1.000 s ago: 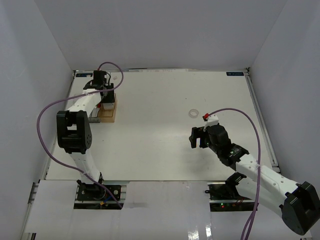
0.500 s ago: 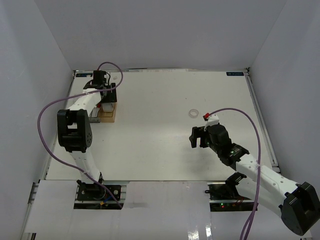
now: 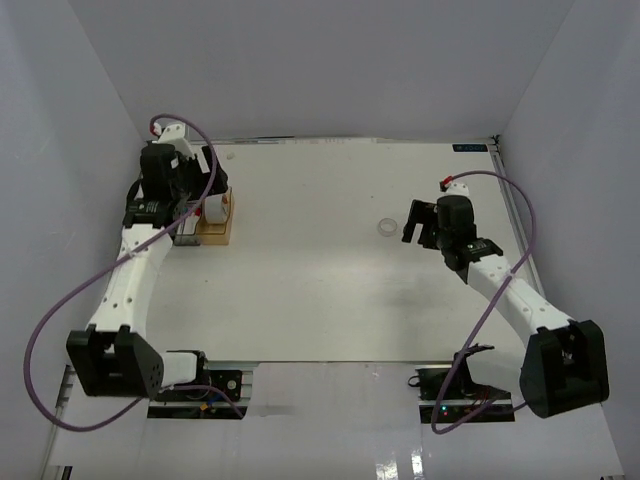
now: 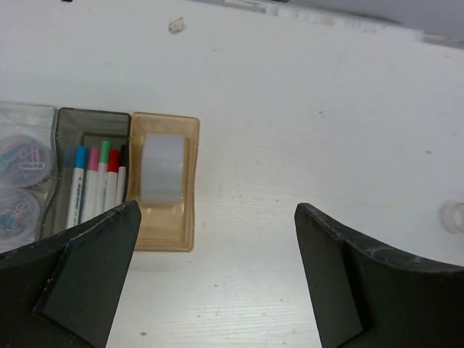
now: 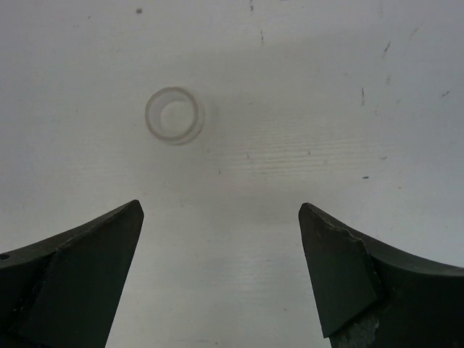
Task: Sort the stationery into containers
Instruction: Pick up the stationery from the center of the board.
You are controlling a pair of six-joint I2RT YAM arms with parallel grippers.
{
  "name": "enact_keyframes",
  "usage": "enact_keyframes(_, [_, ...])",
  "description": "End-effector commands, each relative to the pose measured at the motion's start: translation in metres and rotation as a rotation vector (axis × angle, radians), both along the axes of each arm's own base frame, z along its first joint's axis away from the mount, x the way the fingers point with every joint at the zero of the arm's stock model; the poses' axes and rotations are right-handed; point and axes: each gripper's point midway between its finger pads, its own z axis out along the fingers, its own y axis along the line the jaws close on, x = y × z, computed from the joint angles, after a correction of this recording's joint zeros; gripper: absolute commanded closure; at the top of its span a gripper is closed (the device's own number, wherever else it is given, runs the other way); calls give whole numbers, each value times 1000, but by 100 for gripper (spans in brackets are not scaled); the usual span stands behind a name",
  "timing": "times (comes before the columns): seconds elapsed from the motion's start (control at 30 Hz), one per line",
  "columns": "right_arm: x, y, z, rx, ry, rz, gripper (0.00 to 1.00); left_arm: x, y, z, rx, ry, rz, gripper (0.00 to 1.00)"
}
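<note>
1. The table (image 3: 320, 290) is big and white. Almost all of it is bare.
2. Our left claw (image 4: 216, 217) hangs over the far left side, high above the bins. Its jaws are spread wide and hold nothing.
3. Our right claw (image 5: 220, 210) hangs over the right side of the table. Its jaws are spread wide too, and hold nothing.
4. The three bins sit in a row, side by side: the clear bin (image 4: 29, 109), the grey bin (image 4: 93, 116) and the amber bin (image 4: 190, 196).
5. A tape roll (image 4: 161, 170) stands in the amber bin. Two jars (image 4: 22, 152) with bright clips inside sit in the clear bin. Five pens (image 4: 98, 185) lie next to each other in the grey bin.
6. The loose roll (image 5: 153, 116) is the smallest thing we see. It lies flat on the table by itself, well apart from the bins. It is near the right claw, a little ahead of it and off to one side.
7. We think the sorting is almost done. Only the loose roll is not in a bin, so the step now is to go and get it.
8. For the next move, the right claw has to slide over until the loose roll sits between its jaws. Then it must go down low, because the roll is flat, and squeeze it gently. After that the roll must travel all the way across to the amber bin.
</note>
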Motion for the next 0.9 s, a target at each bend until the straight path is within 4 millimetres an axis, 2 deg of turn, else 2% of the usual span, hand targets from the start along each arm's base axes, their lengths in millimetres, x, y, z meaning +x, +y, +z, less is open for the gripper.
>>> enact_keyframes(0.0, [29, -8, 15, 25, 0, -53, 7, -38, -24, -16, -155, -21, -66, 2])
enact_keyframes(0.03, [36, -7, 6, 30, 32, -61, 10, -46, -29, 3, -182, -116, -95, 2])
enact_keyframes(0.07, [41, -5, 6, 39, 38, -61, 15, -54, -37, -4, -209, -119, -127, 2])
enact_keyframes(0.1, [51, -1, 14, 50, 27, -59, 16, -64, -39, -31, -228, -77, -129, 2])
enact_keyframes(0.13, [58, 1, 2, 43, 62, -62, 16, -67, -40, -34, -242, -86, -133, 2])
enact_keyframes(0.2, [72, 6, 2, 50, 71, -62, 18, -75, -42, -46, -241, -70, -140, 2])
enact_keyframes(0.23, [76, 8, -13, 39, 112, -62, 18, -80, -42, -58, -241, -39, -138, 2])
enact_keyframes(0.3, [86, 11, -17, 38, 129, -60, 19, -82, -46, -59, -245, -30, -156, 2])
enact_keyframes(0.33, [88, 11, -33, 25, 171, -62, 19, -82, -50, -58, -253, -33, -173, 2])
enact_keyframes(0.4, [94, 14, -38, 25, 183, -61, 20, -82, -58, -61, -280, -16, -211, 2])
enact_keyframes(0.43, [96, 14, -47, 19, 200, -63, 20, -83, -61, -62, -285, -7, -221, 2])
enact_keyframes(0.6, [106, 20, -66, 11, 242, -52, 23, -84, -63, -63, -300, 0, -233, 2])
enact_keyframes(0.67, [111, 23, -65, 12, 234, -46, 26, -85, -64, -65, -300, 6, -235, 2])
enact_keyframes(0.87, [114, 28, -80, -8, 271, -38, 33, -85, -64, -68, -304, 17, -232, 2])
